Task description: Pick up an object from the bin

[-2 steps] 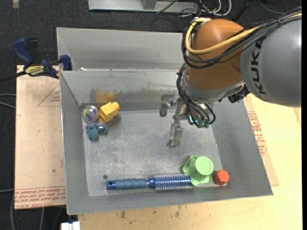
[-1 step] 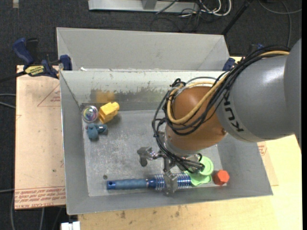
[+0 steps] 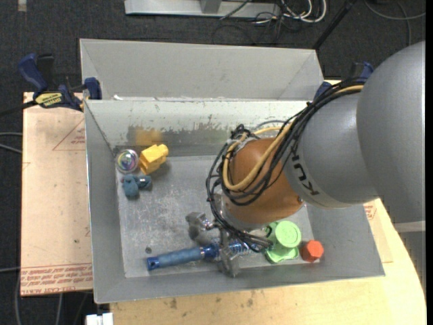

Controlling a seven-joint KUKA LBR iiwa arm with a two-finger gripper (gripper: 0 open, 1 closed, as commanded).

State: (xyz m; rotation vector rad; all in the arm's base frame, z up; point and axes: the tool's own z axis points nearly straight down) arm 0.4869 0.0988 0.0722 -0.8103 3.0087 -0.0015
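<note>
My gripper (image 3: 214,245) is down near the bin's front wall, under the arm's orange dome. Its fingers stand apart, one behind and one in front of the right end of a blue stick-shaped tool (image 3: 177,257). That tool lies flat along the front wall, its handle pointing left. The gripper is open, with the tool's metallic end between its fingers. A green round-capped thing (image 3: 283,241) lies just right of the gripper, and an orange cap (image 3: 312,250) sits beside it.
At the back left of the bin lie a yellow block (image 3: 153,158), a shiny iridescent ball (image 3: 126,160) and a small grey-blue piece (image 3: 132,186). The arm and its cables cover the bin's right half. Bare floor lies between the left group and the gripper.
</note>
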